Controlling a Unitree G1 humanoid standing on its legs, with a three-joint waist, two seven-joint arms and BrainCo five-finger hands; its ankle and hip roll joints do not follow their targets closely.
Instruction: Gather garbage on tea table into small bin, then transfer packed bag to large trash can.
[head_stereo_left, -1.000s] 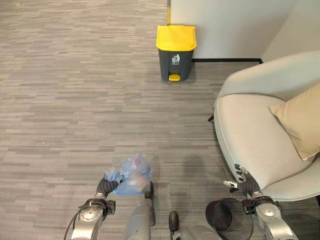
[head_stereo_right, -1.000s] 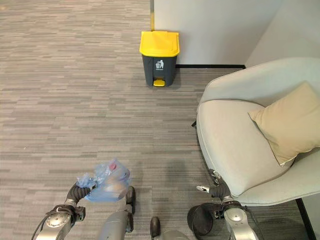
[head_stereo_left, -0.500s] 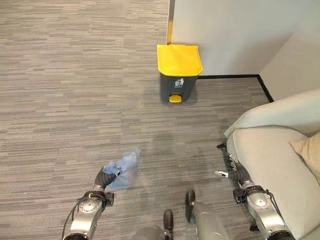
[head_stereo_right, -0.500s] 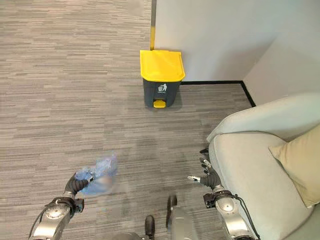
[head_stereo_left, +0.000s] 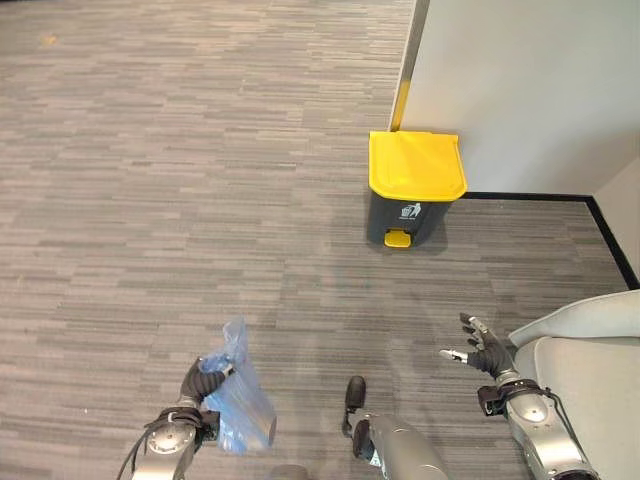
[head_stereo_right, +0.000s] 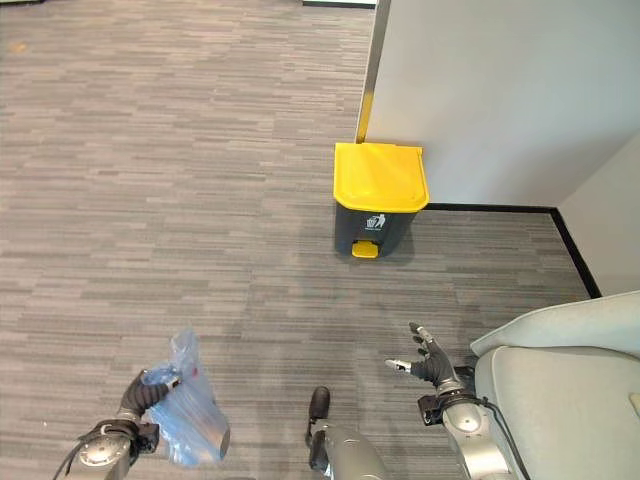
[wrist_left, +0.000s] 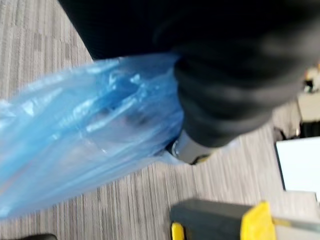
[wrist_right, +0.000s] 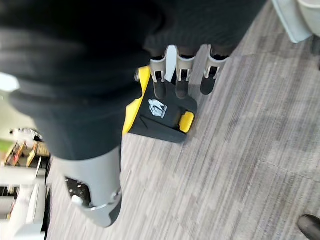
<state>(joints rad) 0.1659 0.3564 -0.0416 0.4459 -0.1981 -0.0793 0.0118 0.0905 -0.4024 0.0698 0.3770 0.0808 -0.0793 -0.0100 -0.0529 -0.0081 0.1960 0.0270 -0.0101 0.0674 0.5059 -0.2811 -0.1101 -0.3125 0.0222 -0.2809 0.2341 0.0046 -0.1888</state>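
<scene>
The grey carpeted floor (head_stereo_left: 180, 200) spreads ahead of me, with the pale armchair (head_stereo_left: 590, 350) at my right; the dark trash can (head_stereo_left: 412, 190) with its yellow lid shut stands against the white wall (head_stereo_left: 530, 90), well apart from both my hands. My left hand (head_stereo_left: 200, 380) is curled round the neck of the blue plastic bag (head_stereo_left: 240, 405), which hangs above the floor; my right hand (head_stereo_left: 482, 345) hovers empty, fingers straight and spread.
</scene>
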